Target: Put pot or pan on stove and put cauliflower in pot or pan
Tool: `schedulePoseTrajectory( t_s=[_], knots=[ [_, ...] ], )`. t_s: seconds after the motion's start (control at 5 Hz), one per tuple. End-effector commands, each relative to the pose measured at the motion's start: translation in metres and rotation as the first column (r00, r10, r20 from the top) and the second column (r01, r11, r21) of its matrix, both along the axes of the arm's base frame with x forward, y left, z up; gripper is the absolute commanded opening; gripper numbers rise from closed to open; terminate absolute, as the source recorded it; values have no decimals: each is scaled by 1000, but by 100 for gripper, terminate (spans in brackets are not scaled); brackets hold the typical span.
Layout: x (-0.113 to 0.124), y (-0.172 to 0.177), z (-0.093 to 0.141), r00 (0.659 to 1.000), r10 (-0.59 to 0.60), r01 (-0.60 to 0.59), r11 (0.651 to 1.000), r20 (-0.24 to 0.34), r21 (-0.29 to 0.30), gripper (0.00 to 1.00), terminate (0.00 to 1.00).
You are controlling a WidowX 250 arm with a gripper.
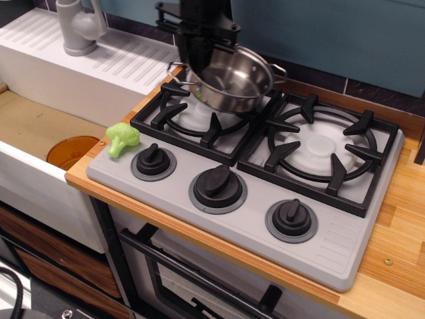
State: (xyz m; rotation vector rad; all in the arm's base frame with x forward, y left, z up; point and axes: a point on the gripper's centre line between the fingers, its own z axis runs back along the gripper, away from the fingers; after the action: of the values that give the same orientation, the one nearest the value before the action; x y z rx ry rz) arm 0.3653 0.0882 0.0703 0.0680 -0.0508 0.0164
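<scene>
The shiny steel pot (232,80) hangs tilted in the air over the left burner grate (192,109) of the grey stove (259,199). My black gripper (198,48) grips the pot's far left rim from above and holds it clear of the grate. Its fingertips are partly hidden by the pot's rim. The light-green cauliflower (121,138) lies on the stove's front left corner, beside the left knob (153,160), well below and to the left of the gripper.
An orange disc (72,151) lies in the sink basin at the left. A grey faucet (78,25) stands on the white drainboard at the back left. The right burner grate (323,151) is bare. Wooden counter runs along the right edge.
</scene>
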Motion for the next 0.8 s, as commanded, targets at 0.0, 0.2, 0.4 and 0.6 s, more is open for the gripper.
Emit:
schedulePoseTrajectory(
  t_s=[0.0,0.2,0.4,0.6],
  knots=[
    [-2,23,-4,997,-21,22,1000,75,-7,0,0],
    [-1,27,-12,996,-29,31,999,81,-19,0,0],
    [0,24,-11,996,-27,29,999,80,-18,100,0],
    [0,17,-2,997,-21,23,999,69,-32,100,0]
  ],
)
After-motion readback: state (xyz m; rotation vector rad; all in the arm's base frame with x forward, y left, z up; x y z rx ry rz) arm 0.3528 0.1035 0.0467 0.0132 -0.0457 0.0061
